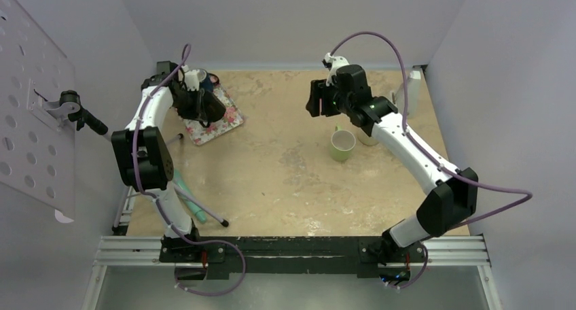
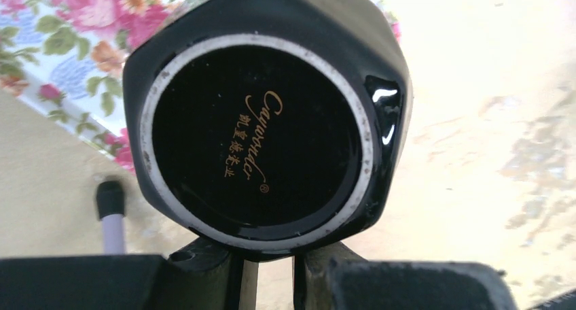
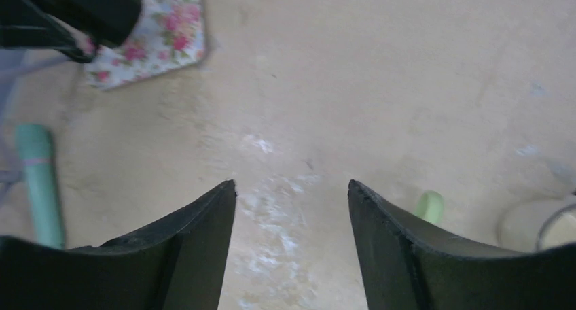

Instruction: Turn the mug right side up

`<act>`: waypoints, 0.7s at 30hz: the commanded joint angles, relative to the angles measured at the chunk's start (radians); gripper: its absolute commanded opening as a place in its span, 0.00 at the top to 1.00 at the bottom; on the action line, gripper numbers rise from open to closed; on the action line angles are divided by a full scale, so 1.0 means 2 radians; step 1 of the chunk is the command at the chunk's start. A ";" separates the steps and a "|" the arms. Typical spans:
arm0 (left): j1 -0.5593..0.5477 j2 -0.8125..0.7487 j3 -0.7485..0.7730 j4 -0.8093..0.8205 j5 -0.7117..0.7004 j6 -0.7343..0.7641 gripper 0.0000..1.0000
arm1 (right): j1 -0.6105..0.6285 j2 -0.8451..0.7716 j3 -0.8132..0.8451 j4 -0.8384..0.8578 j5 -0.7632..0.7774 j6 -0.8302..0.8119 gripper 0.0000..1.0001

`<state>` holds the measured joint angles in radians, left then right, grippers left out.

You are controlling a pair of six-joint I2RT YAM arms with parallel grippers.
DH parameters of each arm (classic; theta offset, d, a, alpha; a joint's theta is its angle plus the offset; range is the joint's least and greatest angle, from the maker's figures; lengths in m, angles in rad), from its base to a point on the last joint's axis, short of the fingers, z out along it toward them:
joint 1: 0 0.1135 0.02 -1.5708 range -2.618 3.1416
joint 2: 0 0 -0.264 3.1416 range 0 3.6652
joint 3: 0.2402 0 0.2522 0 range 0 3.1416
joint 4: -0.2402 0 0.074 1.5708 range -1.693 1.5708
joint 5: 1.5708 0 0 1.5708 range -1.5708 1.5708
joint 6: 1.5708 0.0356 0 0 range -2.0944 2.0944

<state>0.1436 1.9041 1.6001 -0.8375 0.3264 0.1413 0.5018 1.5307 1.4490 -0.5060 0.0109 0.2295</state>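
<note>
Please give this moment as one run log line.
left gripper: shut on black mug, base toward wrist camera, over floral mat | right gripper: open, empty | black mug: not yet upright

Room between floral mat [image 1: 228, 124], green mug [image 1: 342, 147]

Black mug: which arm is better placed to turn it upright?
Left. The left gripper is shut on the black mug, base facing its wrist camera, above the floral mat. The right gripper is open and empty, across the table near the green mug.
</note>
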 commanded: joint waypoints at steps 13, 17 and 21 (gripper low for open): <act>-0.050 -0.106 0.049 0.025 0.164 -0.140 1.00 | 0.011 0.041 -0.100 0.505 -0.260 0.254 0.02; -0.067 -0.122 0.049 0.038 0.195 -0.173 1.00 | 0.015 0.090 -0.095 0.578 -0.288 0.317 0.02; -0.084 -0.136 0.050 0.048 0.222 -0.200 1.00 | 0.018 0.131 -0.087 0.625 -0.302 0.366 0.04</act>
<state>0.0093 1.7123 1.6436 -0.8337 0.6357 -0.1684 0.5301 1.7420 1.2377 0.5533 -0.5213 0.8185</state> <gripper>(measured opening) 0.217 0.974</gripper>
